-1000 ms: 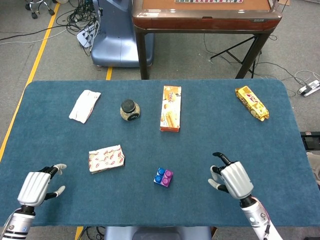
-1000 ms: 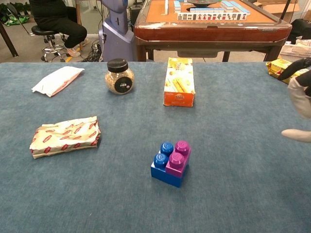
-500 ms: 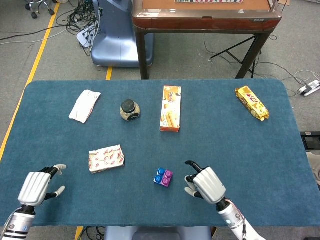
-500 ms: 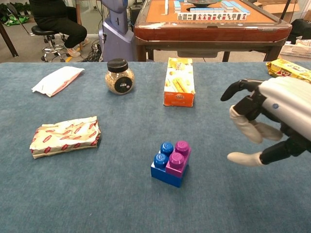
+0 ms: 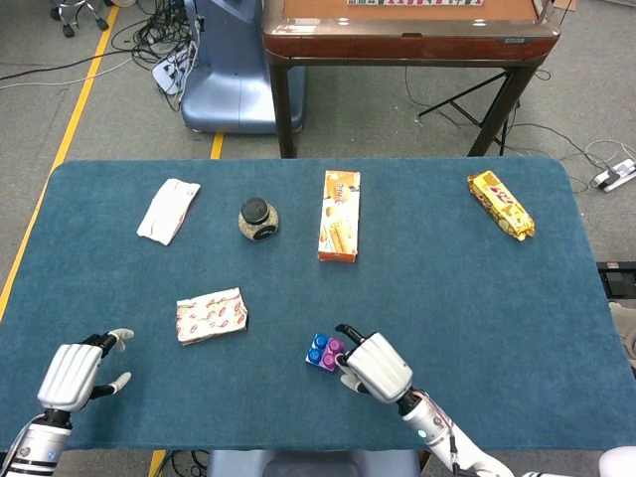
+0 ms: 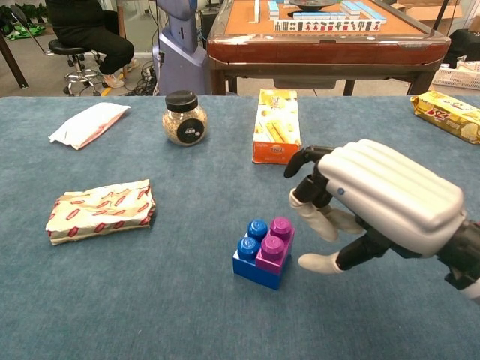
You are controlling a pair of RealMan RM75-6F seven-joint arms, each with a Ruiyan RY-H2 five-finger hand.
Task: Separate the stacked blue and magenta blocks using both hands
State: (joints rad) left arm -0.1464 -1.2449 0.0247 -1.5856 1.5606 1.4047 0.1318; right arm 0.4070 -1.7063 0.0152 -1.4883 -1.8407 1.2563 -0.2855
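The joined blue and magenta blocks (image 6: 263, 251) (image 5: 325, 351) stand on the blue table, blue half on the left, magenta half on the right. My right hand (image 6: 375, 202) (image 5: 376, 366) hovers just right of the magenta block, fingers spread and empty, thumb tip close to the block without clearly touching it. My left hand (image 5: 72, 373) hovers above the table's near left corner, far from the blocks, fingers apart and holding nothing; the chest view does not show it.
A crumpled patterned packet (image 6: 101, 208) lies left of the blocks. Further back stand a black-lidded jar (image 6: 184, 118), an orange snack box (image 6: 277, 126) and a white packet (image 6: 88, 124). A yellow snack bag (image 6: 446, 114) lies at the far right. A wooden table (image 5: 407, 30) stands beyond.
My right hand has swept left across the table from the right side to just beside the magenta block. The left hand and the blocks have stayed put.
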